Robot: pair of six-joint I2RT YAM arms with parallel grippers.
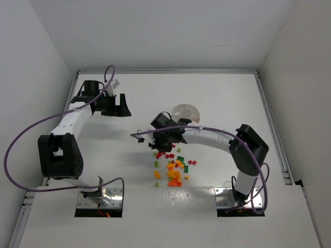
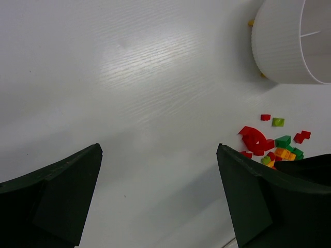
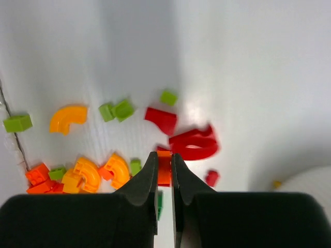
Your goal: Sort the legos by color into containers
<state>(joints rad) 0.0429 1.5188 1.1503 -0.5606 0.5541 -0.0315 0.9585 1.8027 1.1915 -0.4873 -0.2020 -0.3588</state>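
The legos (image 1: 175,170) lie scattered in red, orange, yellow and green on the table between the arms. My right gripper (image 3: 164,160) is shut on a small orange lego (image 3: 164,170), held just above the pile beside red curved pieces (image 3: 194,144). In the top view the right gripper (image 1: 164,147) sits at the pile's far edge. The round white dish with the containers (image 1: 185,111) stands just behind it; its compartments look empty where visible. My left gripper (image 1: 124,106) hovers open at the back left, nothing between its fingers (image 2: 72,175).
The left wrist view shows the dish wall (image 2: 282,46) at upper right and part of the lego pile (image 2: 271,144). Green bricks (image 3: 118,110) and orange-yellow curved pieces (image 3: 67,118) lie in front of the right gripper. The table's raised rails run along its sides.
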